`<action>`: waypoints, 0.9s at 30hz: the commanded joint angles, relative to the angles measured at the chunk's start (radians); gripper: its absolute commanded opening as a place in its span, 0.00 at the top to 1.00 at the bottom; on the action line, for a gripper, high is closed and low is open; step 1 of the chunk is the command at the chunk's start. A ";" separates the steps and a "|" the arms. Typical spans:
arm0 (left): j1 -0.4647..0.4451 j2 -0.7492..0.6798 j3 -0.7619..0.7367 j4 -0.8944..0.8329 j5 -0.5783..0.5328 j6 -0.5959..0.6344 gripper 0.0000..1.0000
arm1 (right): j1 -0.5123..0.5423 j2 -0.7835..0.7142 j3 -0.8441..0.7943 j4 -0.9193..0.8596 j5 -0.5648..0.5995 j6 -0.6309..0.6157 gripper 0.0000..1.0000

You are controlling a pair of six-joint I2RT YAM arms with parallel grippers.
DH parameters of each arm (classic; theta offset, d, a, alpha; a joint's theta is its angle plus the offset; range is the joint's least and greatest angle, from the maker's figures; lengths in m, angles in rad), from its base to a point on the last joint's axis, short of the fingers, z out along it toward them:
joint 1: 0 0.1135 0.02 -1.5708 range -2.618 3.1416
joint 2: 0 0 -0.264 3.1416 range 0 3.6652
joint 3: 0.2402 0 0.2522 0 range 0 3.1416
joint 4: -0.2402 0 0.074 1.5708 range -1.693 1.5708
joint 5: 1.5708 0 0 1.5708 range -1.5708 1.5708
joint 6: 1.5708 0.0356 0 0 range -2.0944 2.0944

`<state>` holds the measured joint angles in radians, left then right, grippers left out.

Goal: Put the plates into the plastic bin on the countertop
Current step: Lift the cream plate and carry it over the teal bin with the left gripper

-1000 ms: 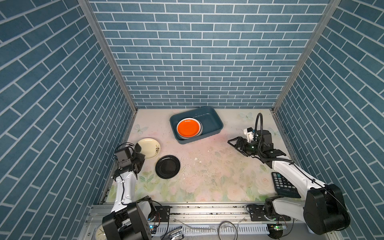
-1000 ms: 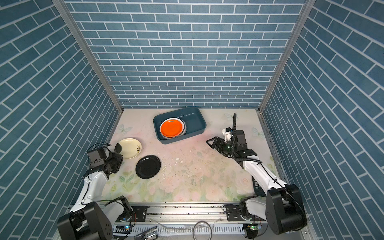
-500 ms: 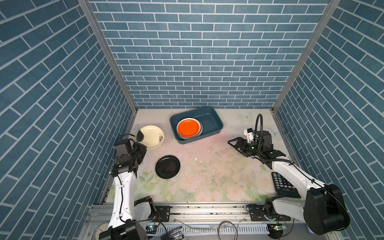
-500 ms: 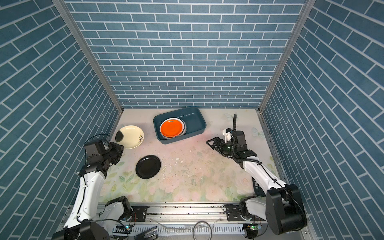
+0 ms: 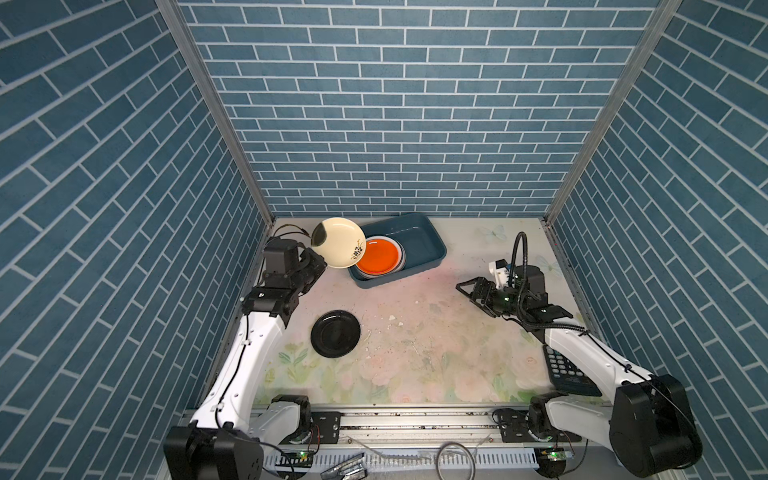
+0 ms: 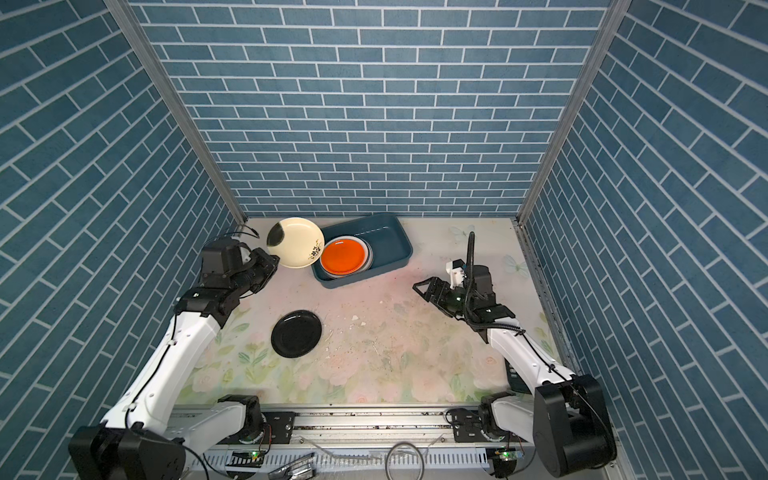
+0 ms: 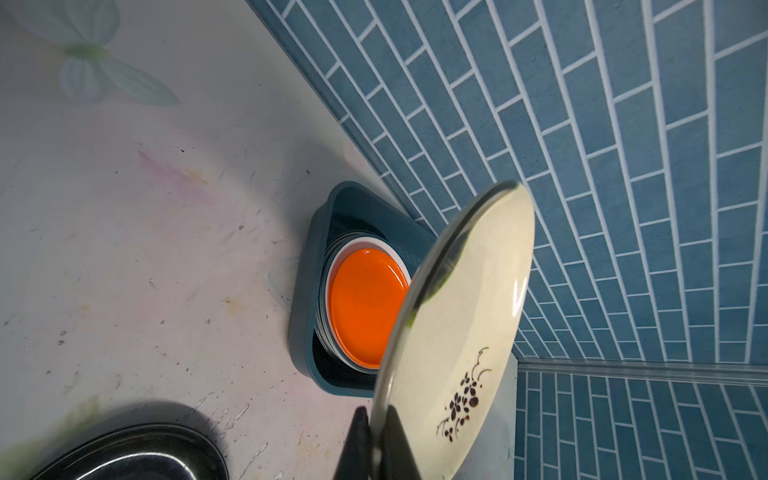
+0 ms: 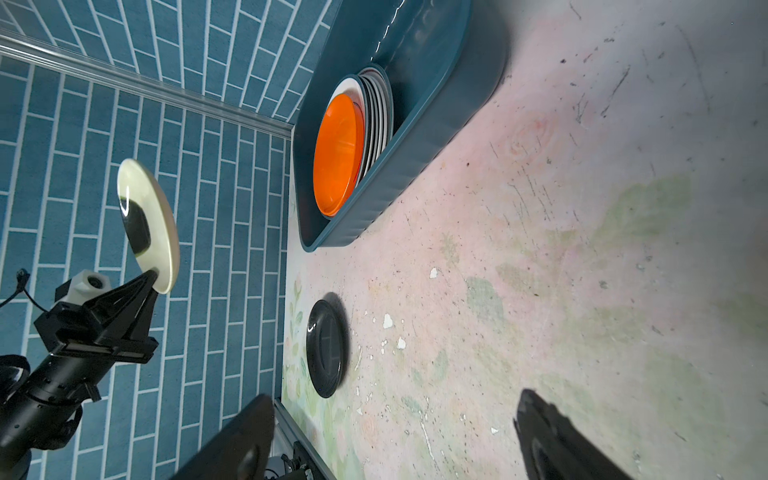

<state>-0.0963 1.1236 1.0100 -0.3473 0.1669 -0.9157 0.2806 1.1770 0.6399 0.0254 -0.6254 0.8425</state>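
Observation:
My left gripper (image 5: 319,261) (image 7: 376,419) is shut on the rim of a cream plate (image 5: 338,243) (image 6: 296,242) with a black patch and a small dark flower print. It holds the plate tilted in the air beside the left end of the dark teal plastic bin (image 5: 432,245) (image 8: 415,145). An orange plate (image 5: 378,257) (image 7: 365,307) tops a stack of plates (image 8: 378,116) in the bin's left half. A black plate (image 5: 335,333) (image 6: 296,333) lies flat on the flowered countertop (image 5: 415,353). My right gripper (image 5: 467,293) (image 8: 395,432) hovers open and empty over the countertop's right side.
A black calculator (image 5: 567,372) lies near the front right, partly under my right arm. Blue brick walls (image 5: 395,124) close in the back and both sides. The bin's right half (image 5: 415,241) holds nothing. White chips (image 8: 388,322) dot the scuffed countertop.
My left arm has lifted the cream plate off the countertop and carried it back and right, up to the bin's left end. The right arm has not moved.

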 commanded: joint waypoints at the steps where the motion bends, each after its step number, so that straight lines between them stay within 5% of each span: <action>1: -0.053 0.082 0.075 0.005 -0.066 0.076 1.00 | -0.004 -0.017 -0.016 0.014 -0.010 0.017 0.09; 27: -0.118 0.662 0.399 -0.081 0.011 0.168 1.00 | -0.004 -0.018 -0.041 0.005 0.004 0.013 0.09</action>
<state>-0.2092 1.7546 1.3659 -0.4004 0.1635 -0.7761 0.2802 1.1721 0.6178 0.0250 -0.6247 0.8421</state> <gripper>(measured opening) 0.079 0.909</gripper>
